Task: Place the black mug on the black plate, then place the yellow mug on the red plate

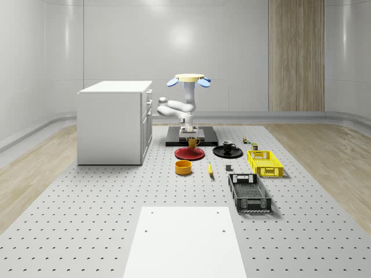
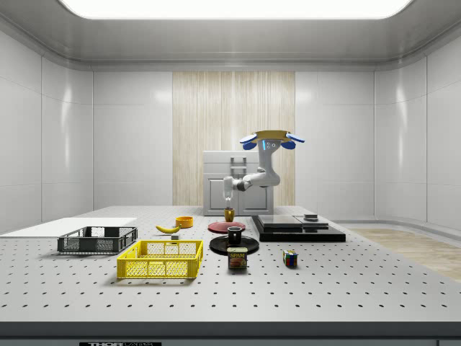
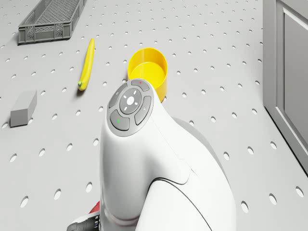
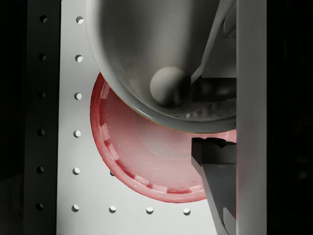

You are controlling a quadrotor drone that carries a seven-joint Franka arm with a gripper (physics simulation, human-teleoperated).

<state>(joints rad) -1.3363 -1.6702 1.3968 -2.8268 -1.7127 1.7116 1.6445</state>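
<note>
Grey crate [image 1: 250, 193] nearest. Black mug [image 1: 227, 146] sits on black plate [image 1: 228, 152]: first half done. Drone [image 1: 189, 80] hovers; gripper [image 1: 192, 134] clamps yellow mug [image 1: 193, 141] just above red plate [image 1: 189, 153]. Release left.

a grey perforated table [image 1: 87, 220] carries everything. on it sit a white cabinet [image 1: 113, 123], a black pad [image 1: 206, 138], a red plate [image 1: 189, 153], a black plate [image 1: 227, 152], a yellow bowl [image 1: 184, 167], a banana [image 1: 210, 168], a small grey block [image 1: 229, 168], a yellow crate [image 1: 265, 163], a dark crate [image 1: 249, 193], a can [image 2: 238, 258], a cube [image 2: 289, 258] and a white sheet [image 1: 184, 243].
</note>
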